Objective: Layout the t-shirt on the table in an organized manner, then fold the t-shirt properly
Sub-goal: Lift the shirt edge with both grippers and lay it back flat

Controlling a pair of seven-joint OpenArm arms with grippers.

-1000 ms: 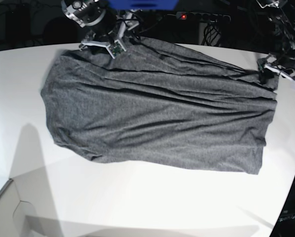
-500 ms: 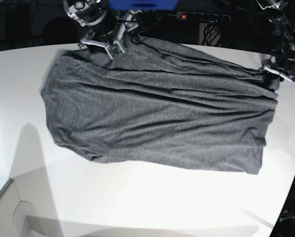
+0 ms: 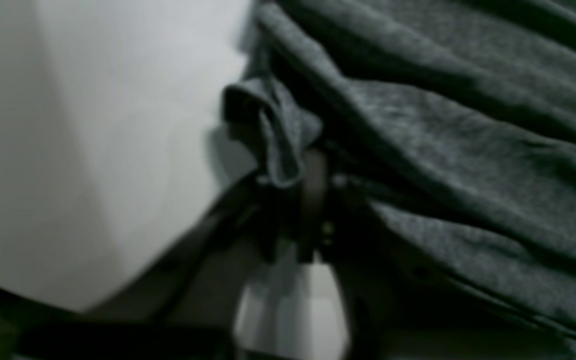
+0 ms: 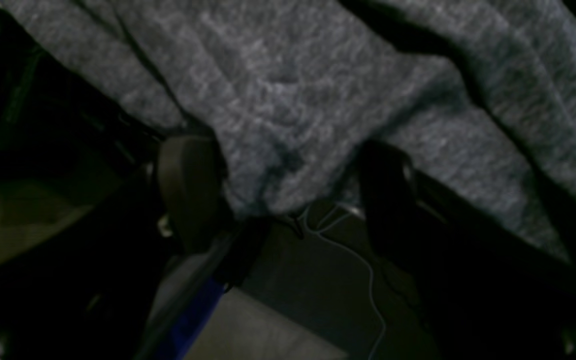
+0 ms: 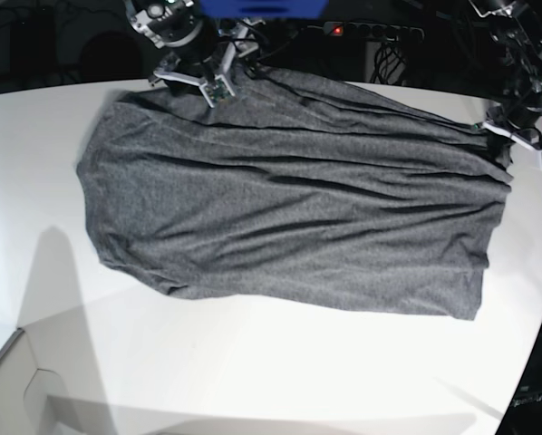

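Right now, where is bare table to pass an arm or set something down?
Bare table lies wide below the t-shirt and left of it. The far edge is crowded: right tool and left tool sit at the cloth.

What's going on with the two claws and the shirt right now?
Left gripper shut on the t-shirt corner. Right gripper open, straddling the far hem. Shirt rumpled on the table. Nothing in the way.

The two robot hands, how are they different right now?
The left hand is pinched shut on a corner of the t-shirt; the right hand is wide open, cloth lying between its fingers. In the base view, left sits at the shirt's right end, right at its top-left. Both are at the shirt's edge.
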